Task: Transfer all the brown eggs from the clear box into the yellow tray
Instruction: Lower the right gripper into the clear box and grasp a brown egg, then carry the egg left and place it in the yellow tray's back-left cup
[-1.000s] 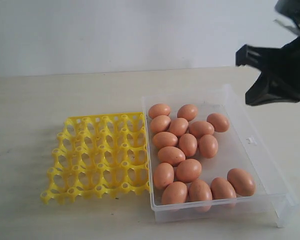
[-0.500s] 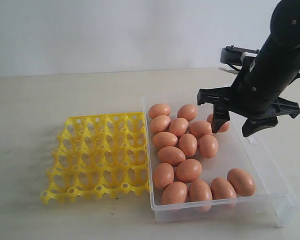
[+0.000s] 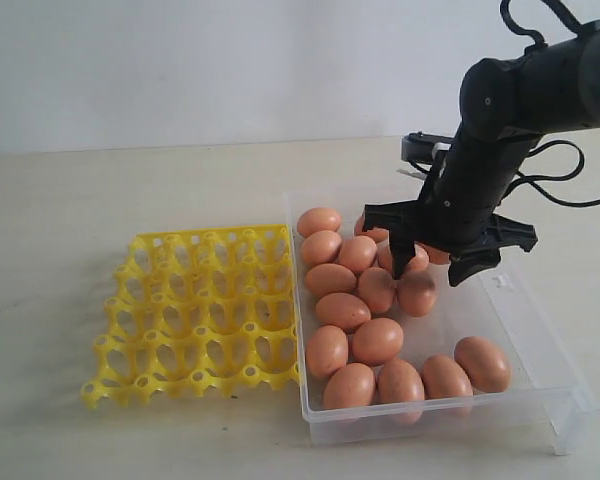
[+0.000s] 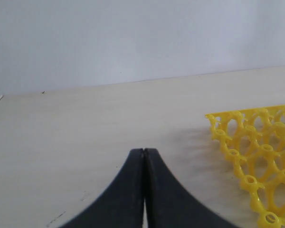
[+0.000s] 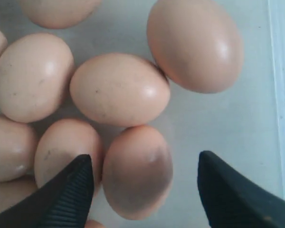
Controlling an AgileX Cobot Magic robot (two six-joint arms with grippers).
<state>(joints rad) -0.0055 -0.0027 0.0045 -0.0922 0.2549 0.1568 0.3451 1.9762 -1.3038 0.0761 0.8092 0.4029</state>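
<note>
Eggs, brown (image 3: 378,340): all lie in the clear box (image 3: 485,310), crowded along its left wall and near wall. None sits in the yellow tray (image 3: 195,310), which stands just beside the box's left wall on the tabletop (image 3: 130,190).

Step in hand, judged: first pick.

Right pincer (image 3: 428,272): spread wide, holding nothing, poised over the cluster at the box's far middle. The right wrist view shows one egg (image 5: 137,173) lying between the two fingers (image 5: 71,190).

Handling advice: lower until the pads flank that egg's widest part. Keep the left finger out of the neighbour that touches it. Close gently, since shells crack and smooth ovals slip, then lift straight up.

Right arm: reaches in from the tabletop's right side, elbow high, wrist pitched steeply down.

Left pincer (image 4: 144,156): pressed together, empty, low over bare tabletop near a corner of the tray.
</note>
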